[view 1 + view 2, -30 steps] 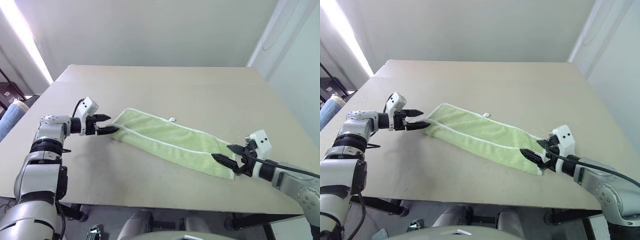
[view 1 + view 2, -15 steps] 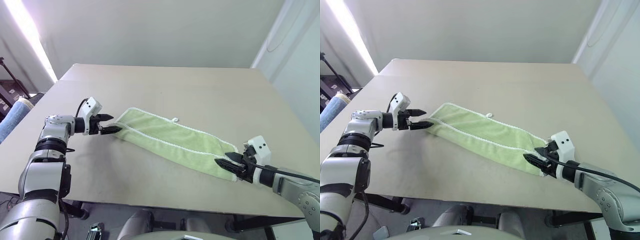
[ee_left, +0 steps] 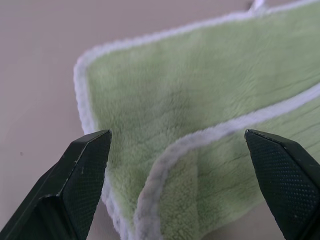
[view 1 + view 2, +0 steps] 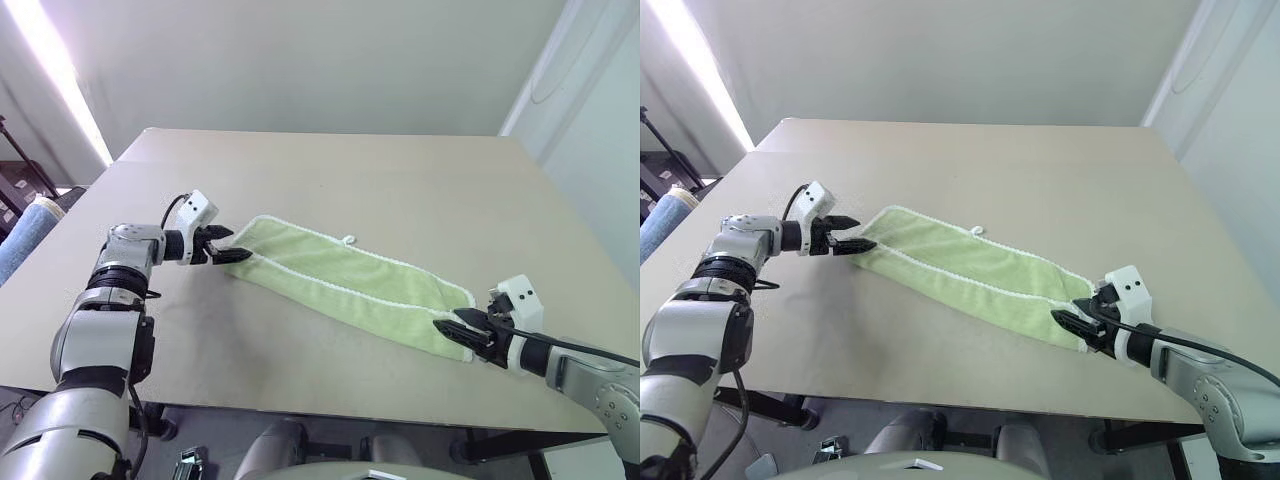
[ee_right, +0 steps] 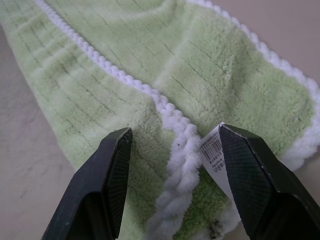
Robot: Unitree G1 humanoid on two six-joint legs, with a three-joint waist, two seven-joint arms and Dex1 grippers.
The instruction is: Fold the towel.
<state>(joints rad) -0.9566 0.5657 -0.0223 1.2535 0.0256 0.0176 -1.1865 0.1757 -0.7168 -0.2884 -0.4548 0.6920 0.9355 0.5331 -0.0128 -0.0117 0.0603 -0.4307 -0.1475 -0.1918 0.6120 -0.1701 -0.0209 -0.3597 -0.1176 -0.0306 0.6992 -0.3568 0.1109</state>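
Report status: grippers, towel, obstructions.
Left gripper open at one towel end. Right gripper part-closed astride the other end, grip unconfirmed. Towel folded lengthwise, flat on table. Nothing obstructing.

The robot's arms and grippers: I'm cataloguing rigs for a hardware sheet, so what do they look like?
Both arms are silver-grey metal with black joint bands. The left gripper and right gripper each have two black, pointed fingers with finely dimpled pads, below a white boxy camera housing with small dark dots. A black cable runs along each forearm.
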